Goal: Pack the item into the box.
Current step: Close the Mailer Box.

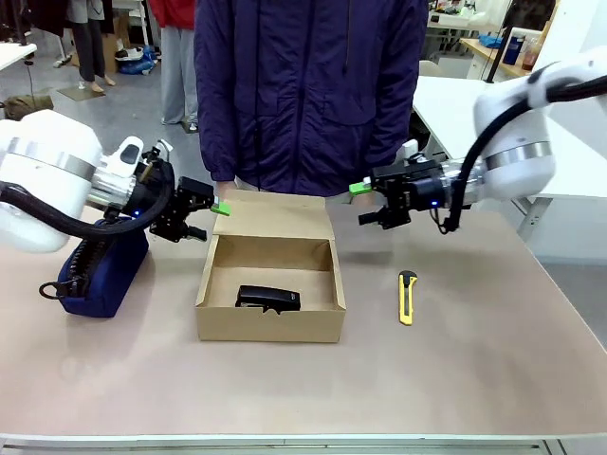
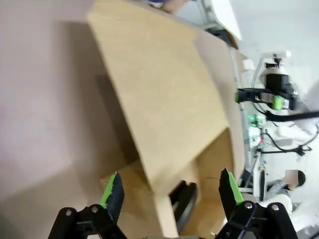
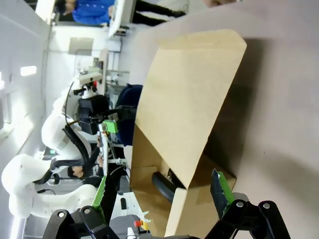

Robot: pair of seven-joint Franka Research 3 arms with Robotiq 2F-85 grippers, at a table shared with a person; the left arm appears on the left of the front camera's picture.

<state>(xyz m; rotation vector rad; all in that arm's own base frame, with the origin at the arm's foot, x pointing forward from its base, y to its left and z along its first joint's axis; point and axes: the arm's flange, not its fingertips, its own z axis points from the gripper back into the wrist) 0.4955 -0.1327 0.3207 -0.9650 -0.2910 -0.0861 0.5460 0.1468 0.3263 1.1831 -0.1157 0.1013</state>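
The brown cardboard box (image 1: 270,318) stands open in the middle of the table, its lid flap (image 1: 275,216) leaning back toward the person. The black item (image 1: 268,300) lies on the box floor near the front wall. My left gripper (image 1: 211,216) hovers open at the lid's left corner. My right gripper (image 1: 365,203) hovers open just right of the lid's right corner. In the left wrist view the open gripper (image 2: 169,189) straddles the lid flap (image 2: 159,94), with the item (image 2: 183,199) below. The right wrist view has the open gripper (image 3: 159,191) facing the lid's edge (image 3: 187,109) and the item (image 3: 164,184).
A navy zippered pouch (image 1: 100,270) lies left of the box under my left arm. A yellow-and-black utility knife (image 1: 407,297) lies right of the box. A person in a dark jacket (image 1: 308,90) stands at the far table edge behind the lid.
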